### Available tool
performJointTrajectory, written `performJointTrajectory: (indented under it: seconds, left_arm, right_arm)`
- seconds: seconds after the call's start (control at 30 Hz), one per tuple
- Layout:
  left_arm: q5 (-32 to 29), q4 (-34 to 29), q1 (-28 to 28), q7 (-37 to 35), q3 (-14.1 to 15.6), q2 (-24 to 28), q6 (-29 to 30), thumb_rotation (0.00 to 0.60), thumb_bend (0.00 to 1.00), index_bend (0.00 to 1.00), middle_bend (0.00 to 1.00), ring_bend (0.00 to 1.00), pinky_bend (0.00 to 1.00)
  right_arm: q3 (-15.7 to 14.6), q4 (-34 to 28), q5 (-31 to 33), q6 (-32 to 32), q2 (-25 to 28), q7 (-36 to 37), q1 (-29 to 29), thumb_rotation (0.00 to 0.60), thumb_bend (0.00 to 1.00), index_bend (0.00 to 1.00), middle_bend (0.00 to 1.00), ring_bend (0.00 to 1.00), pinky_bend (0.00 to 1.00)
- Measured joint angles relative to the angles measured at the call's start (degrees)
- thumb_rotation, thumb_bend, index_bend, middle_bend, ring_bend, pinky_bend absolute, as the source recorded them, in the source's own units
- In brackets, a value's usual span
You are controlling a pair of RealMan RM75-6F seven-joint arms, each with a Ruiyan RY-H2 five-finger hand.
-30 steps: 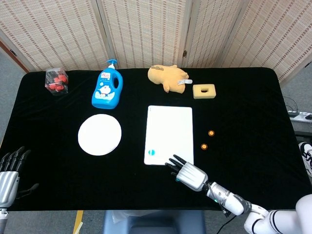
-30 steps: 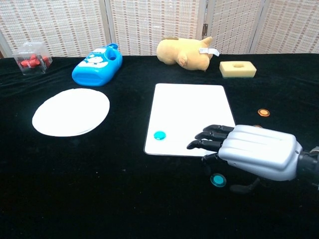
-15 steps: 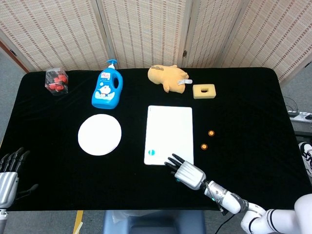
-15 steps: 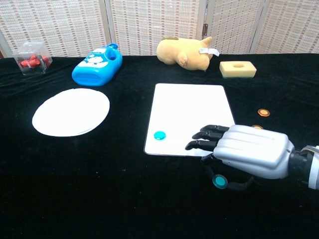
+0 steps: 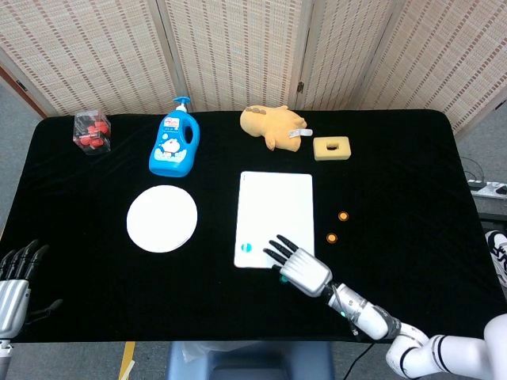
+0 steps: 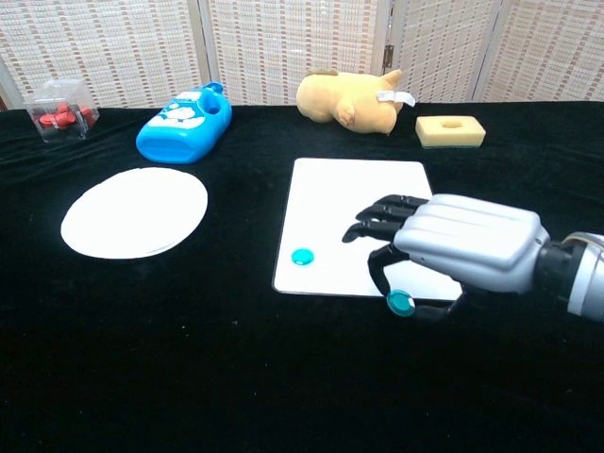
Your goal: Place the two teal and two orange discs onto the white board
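One teal disc (image 5: 247, 248) (image 6: 302, 256) lies on the white board (image 5: 276, 202) (image 6: 359, 193) near its front left corner. My right hand (image 5: 298, 267) (image 6: 458, 247) hovers over the board's front edge and pinches the second teal disc (image 6: 400, 303) between thumb and a finger, just at that edge. Two orange discs (image 5: 343, 215) (image 5: 332, 237) lie on the black cloth right of the board; the chest view hides them behind my hand. My left hand (image 5: 16, 273) hangs at the table's front left corner, fingers apart, holding nothing.
A white plate (image 5: 162, 218) lies left of the board. Along the back stand a blue bottle (image 5: 173, 144), a yellow plush toy (image 5: 272, 124), a yellow sponge (image 5: 331, 148) and a clear box of red pieces (image 5: 92, 131).
My right hand closed thumb and finger on the teal disc lying on the cloth, lifted it and carried it to the board's front edge. The left hand stayed still.
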Motion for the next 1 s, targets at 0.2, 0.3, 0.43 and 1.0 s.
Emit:
performJointTrajectory:
  seconds: [0.2,0.3,0.43,1.0]
  left_arm:
    - [0.0,-0.2,0.0,0.2,0.0,0.1,-0.1,0.6,0.13,0.01,0.0,0.08,0.0]
    - [-0.2,-0.2,0.0,0.2,0.1,0.1,-0.3,0.6,0.13,0.01,0.0,0.08,0.0]
    - [-0.3,-0.1,0.0,0.2,0.0,0.1,-0.4,0.6,0.13,0.01,0.0,0.08,0.0]
    - [-0.7,0.8,0.2,-0.4,0.1,-0.2,-0.7,0.6,0.13,0.01,0.0,0.08,0.0]
  right_arm:
    - [5.3,-0.1,6.4,-4.1,-1.4,-1.6,2.9,0.6,0.25,0.52,0.09,0.0,0.0]
    - [7.3,0.9,9.5,-6.5,-3.2,-3.2,4.6,0.6,0.25,0.52,0.09,0.0,0.0]
    - [8.9,3.3,12.9,-8.8,-6.0,-5.4,6.5,0.6,0.25,0.52,0.09,0.0,0.0]
    - [10.1,8.8,18.7,-10.3,-10.4,-9.8,9.7,0.6,0.25,0.5,0.08,0.0,0.0]
